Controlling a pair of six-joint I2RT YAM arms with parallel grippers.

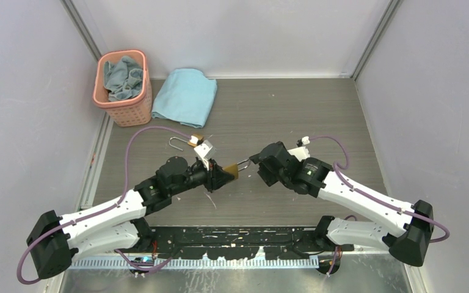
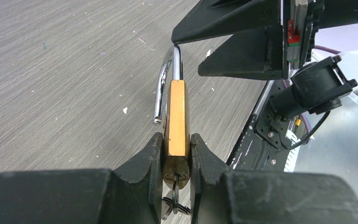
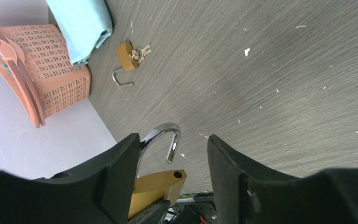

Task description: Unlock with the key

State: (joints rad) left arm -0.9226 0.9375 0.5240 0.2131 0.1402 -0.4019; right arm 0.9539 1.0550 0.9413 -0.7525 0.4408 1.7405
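- My left pincer (image 2: 176, 140) is clamped on the flat sides of the brass padlock (image 2: 177, 112). It holds the padlock well above the table (image 3: 270, 70), midway between my two arms.
- My right pincer (image 3: 172, 140) stands apart, one finger on each side of the shackle (image 3: 161, 133), not yet gripping it.
- The shackle's free end sits outside its hole, so the lock looks open.
- Risk: if my right fingers squeeze off-centre, they could twist the body in my left grip. They could also push the free end back into its hole and relock it.
- The padlock's long axis lies roughly level, running from my left pincer towards my right. The shackle leads, and the keyhole end sits back between my left fingers.
- A dark ring (image 2: 173, 203) hangs at the keyhole end, but I cannot make out the key.
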